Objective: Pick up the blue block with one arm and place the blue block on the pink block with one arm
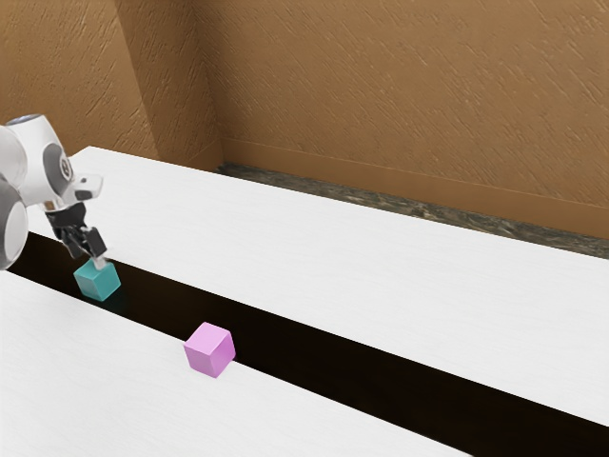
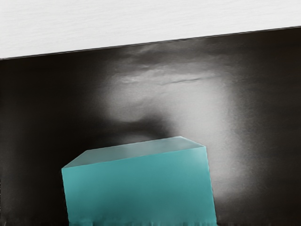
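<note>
In the exterior view the pink block (image 1: 209, 349) sits at the near edge of a black strip (image 1: 381, 371) that runs across the white table (image 1: 333, 248). The blue block (image 1: 98, 281), teal in shade, lies on the same strip, well apart from the pink block, toward the exterior view's left and farther back. The gripper (image 1: 88, 255) is right at the blue block's top. The black hand and the block overlap there, so I cannot tell whether the claw grasps the block or merely hangs over it. I also cannot tell whether the block rests on the strip or is raised slightly. The arm (image 1: 29, 181) is cut off by the picture's left edge. A brown wall (image 1: 381, 86) stands behind the table.

In the wrist view the blue block (image 2: 141, 188) is just under the hand, its lower part cut off by the edge. Beyond it are the glossy black strip (image 2: 47, 117) and then the white table (image 2: 141, 23).
</note>
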You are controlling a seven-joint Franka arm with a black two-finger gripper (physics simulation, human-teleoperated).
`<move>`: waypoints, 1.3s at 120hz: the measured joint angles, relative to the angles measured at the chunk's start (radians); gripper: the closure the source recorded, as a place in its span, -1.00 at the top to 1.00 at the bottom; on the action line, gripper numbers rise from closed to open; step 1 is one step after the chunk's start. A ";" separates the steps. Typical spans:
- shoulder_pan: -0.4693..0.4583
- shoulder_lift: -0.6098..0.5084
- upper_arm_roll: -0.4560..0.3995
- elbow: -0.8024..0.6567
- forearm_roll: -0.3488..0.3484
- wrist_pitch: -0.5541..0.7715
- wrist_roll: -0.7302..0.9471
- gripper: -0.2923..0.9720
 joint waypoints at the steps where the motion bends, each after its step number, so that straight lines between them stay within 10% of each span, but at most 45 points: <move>1: 0.000 0.000 0.001 0.000 0.000 -0.002 -0.002 0.50; 156: 0.042 0.103 -0.039 0.122 0.069 -0.144 -0.007 0.50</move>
